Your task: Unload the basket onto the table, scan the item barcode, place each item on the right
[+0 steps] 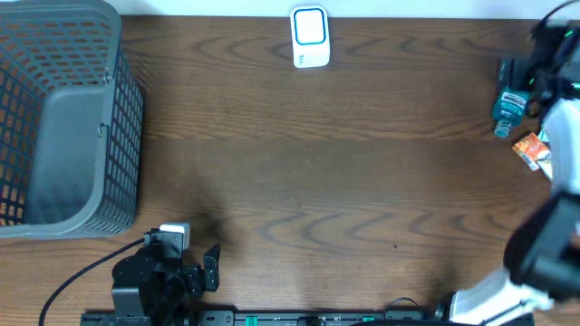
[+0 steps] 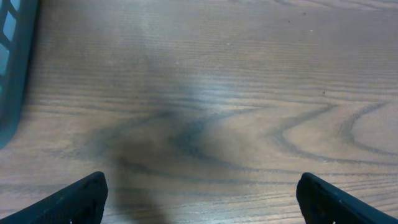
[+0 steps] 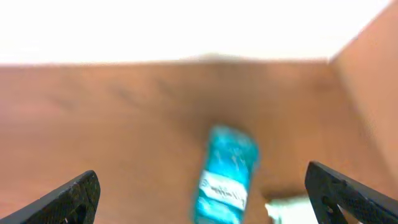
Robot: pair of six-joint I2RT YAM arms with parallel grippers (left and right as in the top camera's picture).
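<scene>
We get a blurred picture here. The right gripper (image 3: 202, 190) has its two black fingers (image 3: 65, 199) spread wide, one at each lower corner, with nothing clamped between them. Beyond them, in the lower middle, a teal plastic bottle (image 3: 227, 174) with a white label band leans a little to the right in the frame and touches neither finger. Around it we see a brown wooden table (image 3: 93, 112). Just beside the bottle's lower right is a small pale object (image 3: 283, 210), too smeared for us to identify. A bright white band (image 3: 186, 25) fills the top.
</scene>
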